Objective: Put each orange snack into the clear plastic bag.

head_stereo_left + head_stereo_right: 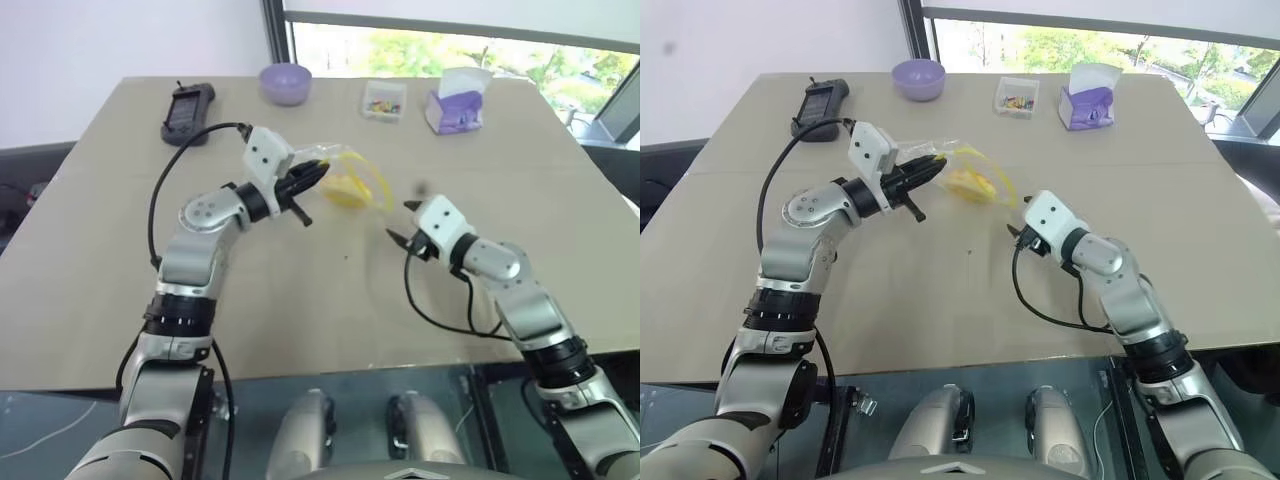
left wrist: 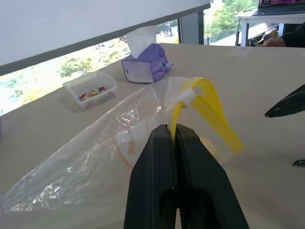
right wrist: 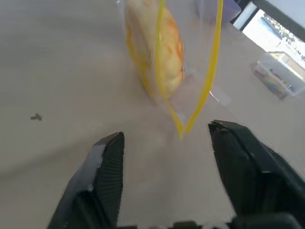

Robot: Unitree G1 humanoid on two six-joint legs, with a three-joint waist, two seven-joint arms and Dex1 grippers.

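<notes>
The snack (image 3: 159,45) sits inside the bag (image 2: 119,143), which hangs above the table (image 1: 300,300) near its middle, the yellow seal strip gaping in a loop toward the right gripper. The left gripper (image 1: 312,180) has its fingers (image 2: 176,176) pressed together on the bag's edge by the yellow strip, holding it up. The right gripper (image 1: 402,222) is just beside the bag's mouth, apart from it, its fingers (image 3: 248,167) spread wide with nothing between them. Along the far edge of the table stand a black device (image 1: 187,112), a purple bowl (image 1: 285,82), a clear box (image 1: 384,99) of coloured bits and a purple tissue pack (image 1: 455,105). A small dark speck (image 3: 35,116) lies on the table nearer the robot.
</notes>
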